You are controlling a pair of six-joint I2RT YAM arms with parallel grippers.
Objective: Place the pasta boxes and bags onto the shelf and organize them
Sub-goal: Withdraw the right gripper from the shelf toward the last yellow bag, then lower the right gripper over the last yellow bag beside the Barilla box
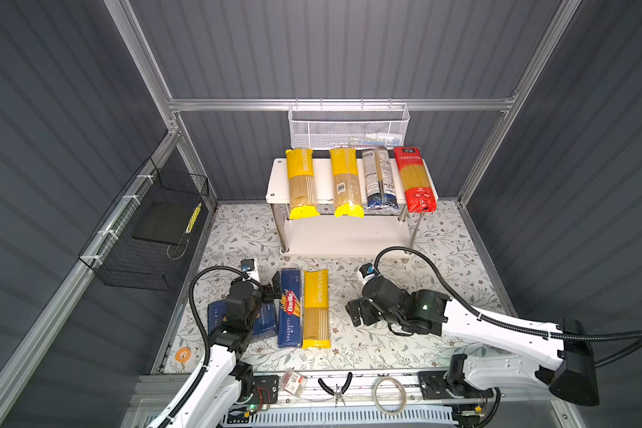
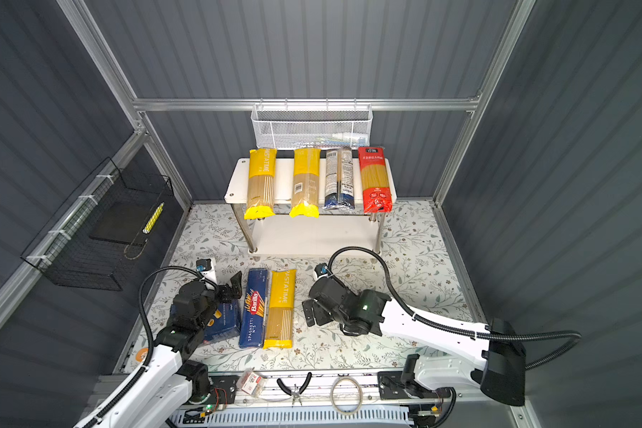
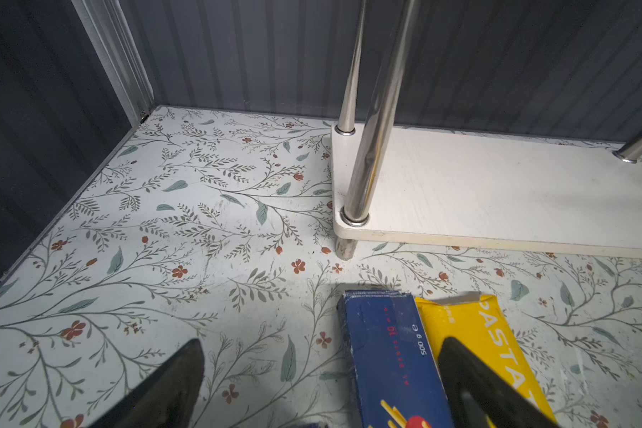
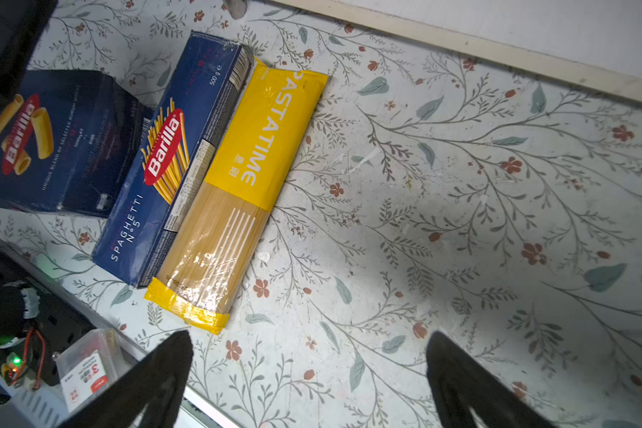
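The white two-tier shelf (image 1: 349, 237) stands at the back. Two yellow bags (image 1: 302, 183), a dark blue bag (image 1: 380, 178) and a red bag (image 1: 416, 179) lie across its top board. On the floral table lie a blue Barilla spaghetti box (image 1: 289, 307), a yellow PASTATIME bag (image 1: 315, 307) against it, and a wider blue Barilla box (image 4: 52, 140) partly under my left arm. My left gripper (image 1: 273, 287) is open just left of the spaghetti box's far end (image 3: 386, 344). My right gripper (image 1: 356, 313) is open over bare table (image 4: 308, 355), right of the yellow bag (image 4: 245, 178).
A white mesh basket (image 1: 349, 126) hangs on the back rail above the shelf. A black wire basket (image 1: 149, 229) hangs on the left wall. Pliers (image 1: 336, 385), a small plastic box (image 1: 293, 383) and a wire coil (image 1: 388, 394) lie on the front rail.
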